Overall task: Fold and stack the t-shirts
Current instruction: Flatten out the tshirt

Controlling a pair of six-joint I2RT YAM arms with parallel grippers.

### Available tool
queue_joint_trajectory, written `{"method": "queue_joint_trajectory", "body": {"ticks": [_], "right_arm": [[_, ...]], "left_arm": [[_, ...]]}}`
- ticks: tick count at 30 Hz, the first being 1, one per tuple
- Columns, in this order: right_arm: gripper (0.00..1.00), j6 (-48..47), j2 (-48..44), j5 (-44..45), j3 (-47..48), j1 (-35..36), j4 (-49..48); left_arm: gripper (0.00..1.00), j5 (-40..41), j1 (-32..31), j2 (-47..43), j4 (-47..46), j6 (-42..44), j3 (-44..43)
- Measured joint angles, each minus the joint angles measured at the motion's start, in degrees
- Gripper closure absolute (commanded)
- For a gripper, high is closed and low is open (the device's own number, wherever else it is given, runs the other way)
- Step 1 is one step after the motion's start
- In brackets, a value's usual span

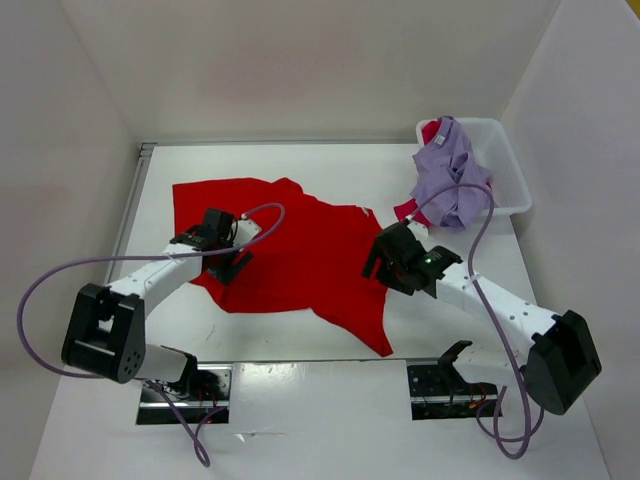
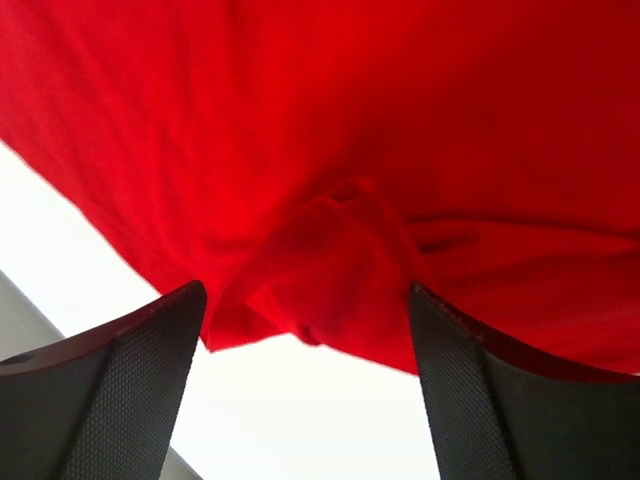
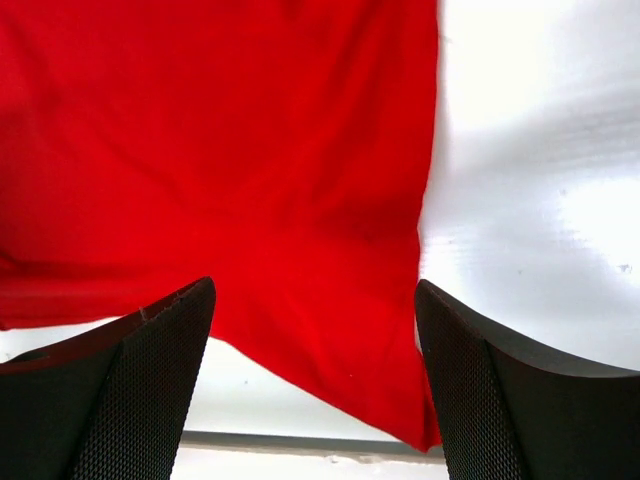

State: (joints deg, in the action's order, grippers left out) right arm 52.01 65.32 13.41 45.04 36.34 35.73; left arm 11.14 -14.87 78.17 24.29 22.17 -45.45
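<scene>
left side: the left gripper (image 1: 233,263) is hanging over the near left edge of the bright red t-shirt (image 1: 300,250), jaws standing apart. in the left wrist view a small bunched fold (image 2: 320,265) of that edge is sitting between and just beyond the fingers (image 2: 150,380); nothing is being clamped.

centre: the bright red t-shirt is lying spread on the table (image 1: 270,335), its long axis running from far left to near right, so the cloth is lying between the two grippers.

right side: the right gripper (image 1: 383,262) is hovering over the shirt's right edge, jaws apart and holding nothing; the right wrist view is showing that edge (image 3: 428,200) running straight away from the fingers. each arm is nearest its own edge. judgement: a two-handed fold would be turning on both edges being pinched together.

far right: the lavender t-shirt (image 1: 450,175) and the crimson t-shirt (image 1: 432,130) are lying heaped in the white bin (image 1: 505,160), well apart from both grippers.
</scene>
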Motion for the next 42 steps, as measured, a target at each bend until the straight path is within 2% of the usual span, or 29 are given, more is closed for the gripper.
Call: {"method": "queue_joint_trajectory", "body": {"ticks": [4, 8, 15, 20, 22, 23, 24, 27, 30, 36, 42], "right_arm": [[0.15, 1.16, 1.38, -0.90, -0.02, 0.00, 0.76], [0.15, 2.56, 1.14, -1.95, -0.09, 0.00, 0.76], [0.15, 5.62, 1.53, -3.78, -1.90, 0.00, 0.83], [0.15, 6.91, 5.70, -4.98, -2.60, 0.00, 0.81], [0.15, 7.17, 7.87, -5.51, -3.15, 0.00, 0.85], [0.15, 7.32, 8.63, -5.70, -3.39, 0.00, 0.90], [0.15, 7.41, 9.44, -5.99, -3.61, 0.00, 0.98], [0.15, 7.69, 10.88, -7.02, -4.17, 0.04, 0.96], [0.15, 7.98, 11.72, -8.59, -4.63, 0.59, 0.94], [0.15, 8.31, 12.52, -12.68, -6.16, 3.72, 0.94], [0.15, 9.51, 11.91, -15.50, -7.52, 5.07, 0.96]], "left_arm": [[0.21, 0.42, 0.02, 4.35, -1.29, -0.22, 0.09], [0.21, -0.37, 0.02, 5.75, -2.16, -1.64, -0.83], [0.21, -2.75, 0.02, 6.05, -0.63, -4.28, -3.23], [0.22, -5.11, -0.17, 5.84, 0.31, -6.21, -6.45], [0.30, -4.94, -0.63, 6.01, 0.22, -6.95, -6.51], [0.47, -4.48, -0.94, 6.27, 0.04, -7.28, -6.38], [0.56, -3.85, -1.38, 6.67, -0.39, -7.45, -6.05], [0.70, -2.45, -2.19, 7.65, -1.40, -7.39, -4.24], [0.76, -1.64, -2.36, 8.31, -1.40, -7.34, -2.95], [0.98, -0.68, -2.36, 8.76, -1.81, -7.39, -2.40], [1.00, 0.68, -2.36, 9.16, -2.10, -7.41, -2.38]]}}
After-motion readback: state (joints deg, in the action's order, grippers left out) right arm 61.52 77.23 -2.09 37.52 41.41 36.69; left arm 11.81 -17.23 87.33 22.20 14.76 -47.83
